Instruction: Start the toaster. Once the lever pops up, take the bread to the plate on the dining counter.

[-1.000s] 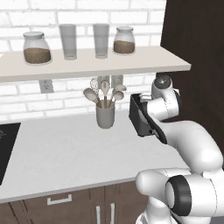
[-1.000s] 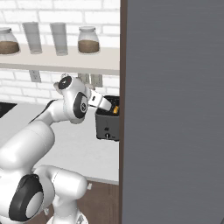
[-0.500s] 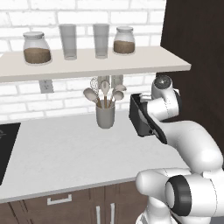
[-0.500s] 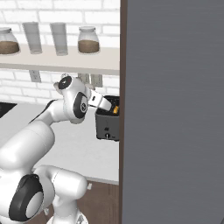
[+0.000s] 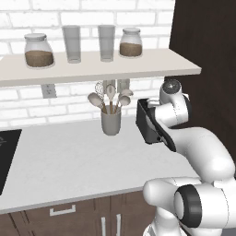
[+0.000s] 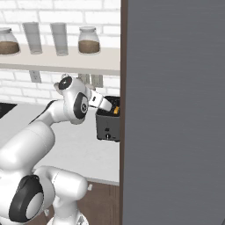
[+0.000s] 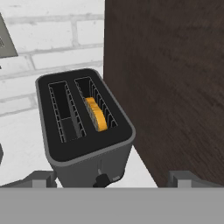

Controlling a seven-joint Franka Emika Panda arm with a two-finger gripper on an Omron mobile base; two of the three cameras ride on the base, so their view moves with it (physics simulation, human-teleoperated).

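The dark toaster (image 7: 85,131) stands on the counter against a dark wooden side panel, seen from above in the hand view. An orange-brown slice of bread (image 7: 96,113) sits in its right slot, and the left slot is empty. A small knob (image 7: 101,179) shows low on its near face. My gripper (image 7: 111,180) hovers just above and in front of the toaster, open, with one fingertip on each side and nothing between them. From the right base view my hand reaches over the toaster (image 6: 107,127) and the bread (image 6: 116,110). The plate and the dining counter are out of view.
A grey utensil cup (image 5: 111,122) stands left of the toaster (image 5: 146,123). Above it runs a shelf (image 5: 92,69) with jars and glasses. A black cooktop (image 5: 7,156) lies at the far left. The tall dark cabinet (image 7: 175,87) closes in the toaster's right side.
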